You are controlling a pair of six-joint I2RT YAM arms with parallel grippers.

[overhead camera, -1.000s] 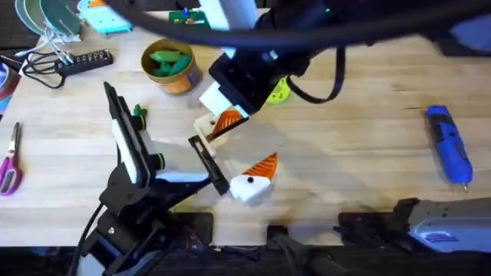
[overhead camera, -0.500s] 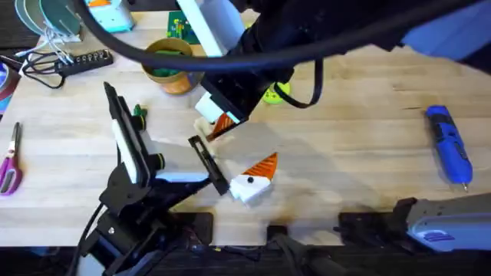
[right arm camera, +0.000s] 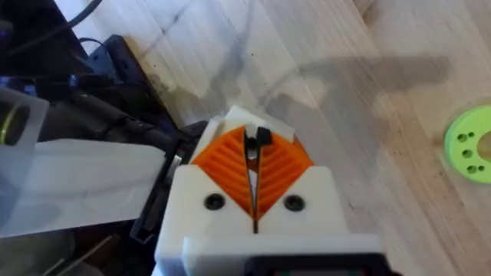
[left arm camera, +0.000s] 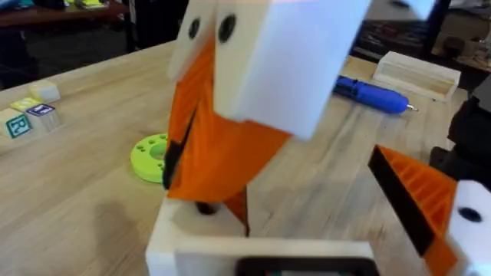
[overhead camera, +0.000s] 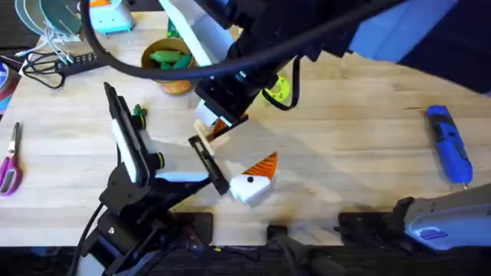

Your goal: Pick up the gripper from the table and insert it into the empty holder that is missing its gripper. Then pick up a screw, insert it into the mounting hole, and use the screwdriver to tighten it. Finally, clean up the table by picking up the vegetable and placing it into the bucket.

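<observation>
My left gripper lies open near the table's middle. Its far finger is the white holder, and its near finger carries an orange pad. My right gripper reaches across and sits directly over the holder, shut on a small dark screw. Orange shows at the holder beneath those tips; I cannot tell it apart from the right gripper's own pads. The blue screwdriver lies at the far right. A dark green vegetable rests beside the left arm, below the tan bucket.
Light green pieces fill the bucket. A yellow-green ring disc lies just beyond the right gripper. Scissors and a power strip sit at the left. The right arm's dark bulk spans the back of the table.
My right gripper has shifted a little left and closer onto the holder, and the right arm has swung across the top. The left arm has not moved.
</observation>
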